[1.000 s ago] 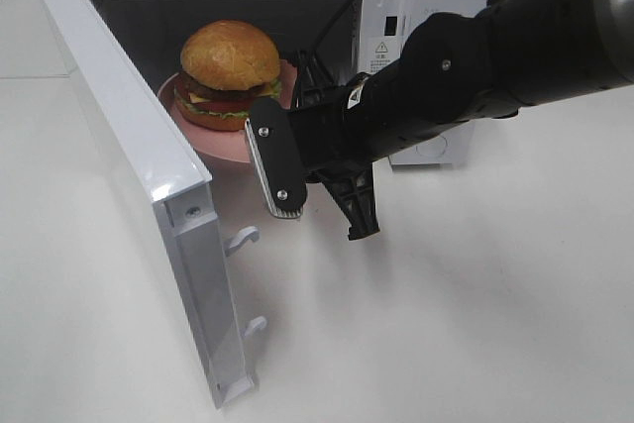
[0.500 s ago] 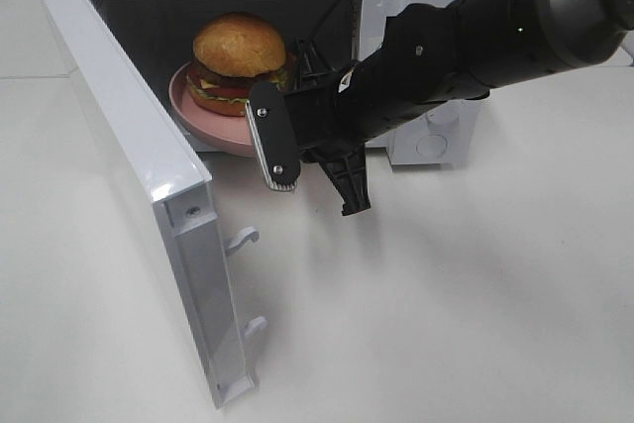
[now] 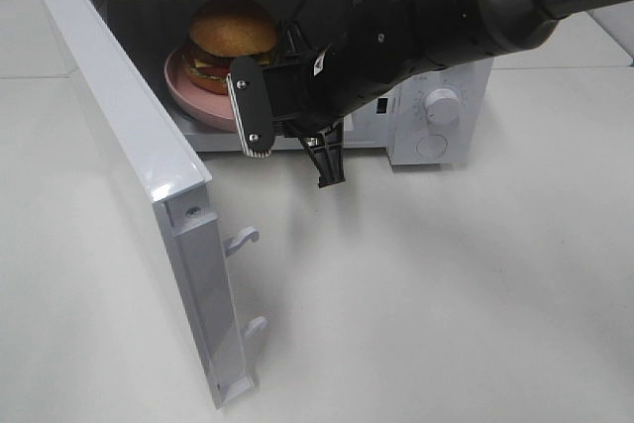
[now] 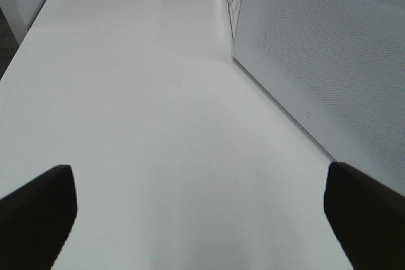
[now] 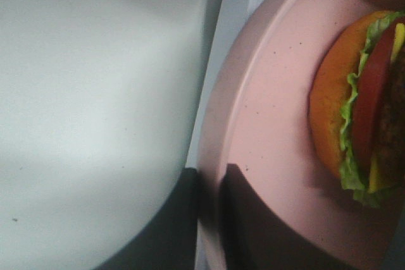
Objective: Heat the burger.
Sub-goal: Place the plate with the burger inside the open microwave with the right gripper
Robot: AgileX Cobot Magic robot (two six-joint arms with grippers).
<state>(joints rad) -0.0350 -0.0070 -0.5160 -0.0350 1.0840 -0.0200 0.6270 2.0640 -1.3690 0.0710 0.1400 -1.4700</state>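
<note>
1. In the high view the black right arm (image 3: pixel 446 17) lies across the mouth of the white microwave (image 3: pixel 451 160). It hides the near right part of the cavity, the right edge of the pink plate (image 3: pixel 193 101) and much of the control panel. One knob (image 3: pixel 443 106) shows clearly.
2. The right gripper (image 3: pixel 245 111) meets the plate at its near rim, but the contact itself is hidden from above.
3. The right wrist view shows it better. Two dark fingers (image 5: pixel 166 238) sit narrow, one on each side of the plate's rim, pinching it.
4. That view cuts the burger (image 3: pixel 230 32) off at the frame edge. Only the bottom bun, green lettuce, red tomato, a sliver of yellow cheese and dark patty show.
5. The burger sits on the pink plate, and the plate is in the microwave's opening, towards the left side of the cavity. Whether the plate rests on the cavity floor or hangs just above it cannot be told.
6. The door (image 3: pixel 129 146) stands swung wide to the left, with its latch hooks pointing to the right.
7. The left gripper (image 4: pixel 202 219) is out of the high view. Its own camera catches only the two dark fingertips at the frame's corners, spread wide with nothing between them. They are above bare white surface, with the door's dotted outer panel to one side.
</note>
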